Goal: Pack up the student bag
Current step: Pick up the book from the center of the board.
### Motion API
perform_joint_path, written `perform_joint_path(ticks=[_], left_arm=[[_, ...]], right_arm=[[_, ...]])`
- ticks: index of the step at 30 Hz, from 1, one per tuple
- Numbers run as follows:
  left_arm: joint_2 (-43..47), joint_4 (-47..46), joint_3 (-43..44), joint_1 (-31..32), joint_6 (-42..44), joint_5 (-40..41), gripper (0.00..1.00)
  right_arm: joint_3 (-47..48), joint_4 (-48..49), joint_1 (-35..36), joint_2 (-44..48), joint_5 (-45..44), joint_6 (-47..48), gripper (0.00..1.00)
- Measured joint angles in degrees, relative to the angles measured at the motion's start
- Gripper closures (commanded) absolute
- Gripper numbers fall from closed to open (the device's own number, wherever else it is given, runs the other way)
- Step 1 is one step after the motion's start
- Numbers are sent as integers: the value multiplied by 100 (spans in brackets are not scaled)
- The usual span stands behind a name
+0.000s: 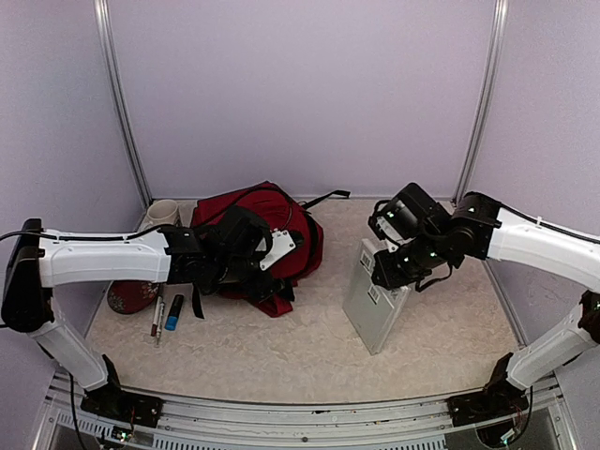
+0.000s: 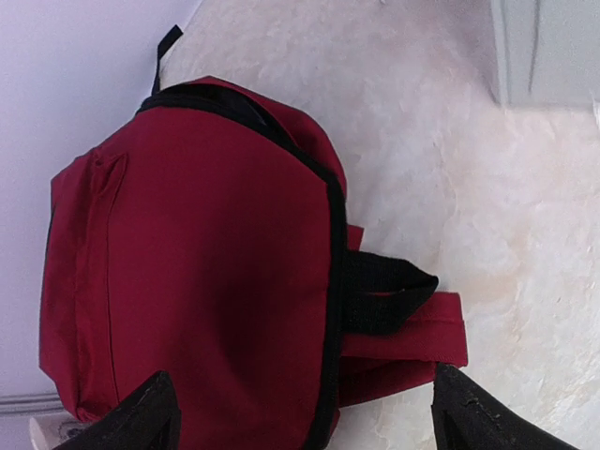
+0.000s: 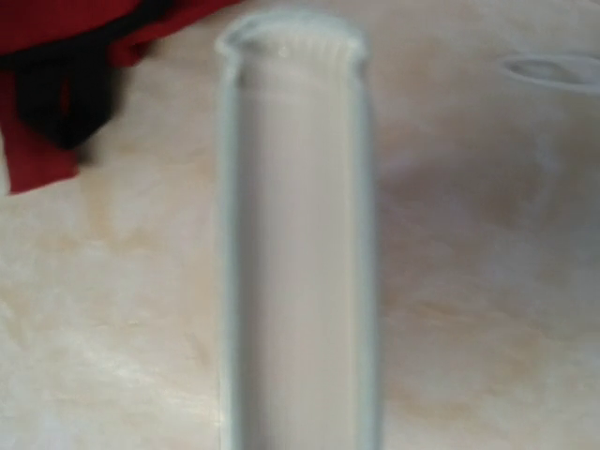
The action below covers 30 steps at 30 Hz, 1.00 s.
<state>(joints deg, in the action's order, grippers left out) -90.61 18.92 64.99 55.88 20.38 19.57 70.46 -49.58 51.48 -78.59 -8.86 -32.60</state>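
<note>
The student bag [image 1: 305, 246] lies at the back left of the table, dark red with black trim. In the left wrist view the student bag [image 2: 206, 262] fills the left half, a black strap loop [image 2: 384, 292] sticking out at its right. My left gripper [image 1: 248, 258] hovers over the bag, open, its black fingertips [image 2: 150, 417] spread wide with nothing between them. A light grey book [image 1: 370, 314] stands tilted on its edge at the right. My right gripper [image 1: 394, 272] is shut on its top edge. In the right wrist view the book [image 3: 295, 253] runs down the middle, blurred, and my fingers are hidden.
A pale cup [image 1: 161, 213] stands in the back left corner. A dark red round object [image 1: 131, 296], a pen [image 1: 157, 317] and a blue-black marker [image 1: 173, 312] lie left of the bag. Purple walls close in the back and sides.
</note>
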Motion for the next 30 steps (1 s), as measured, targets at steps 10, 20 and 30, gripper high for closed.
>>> perform_joint_path(ticks=[10, 20, 30], left_arm=[[-1314, 103, 7, -153, 1305, 1185, 14], [-1182, -323, -39, -219, 1751, 1843, 25], [-1169, -328, 24, -468, 1530, 1908, 100]], right_arm=[[-1051, 612, -1043, 1023, 960, 76, 100], [-1108, 813, -1084, 1117, 1233, 153, 100], [-1108, 879, -1128, 1204, 1327, 170, 100]])
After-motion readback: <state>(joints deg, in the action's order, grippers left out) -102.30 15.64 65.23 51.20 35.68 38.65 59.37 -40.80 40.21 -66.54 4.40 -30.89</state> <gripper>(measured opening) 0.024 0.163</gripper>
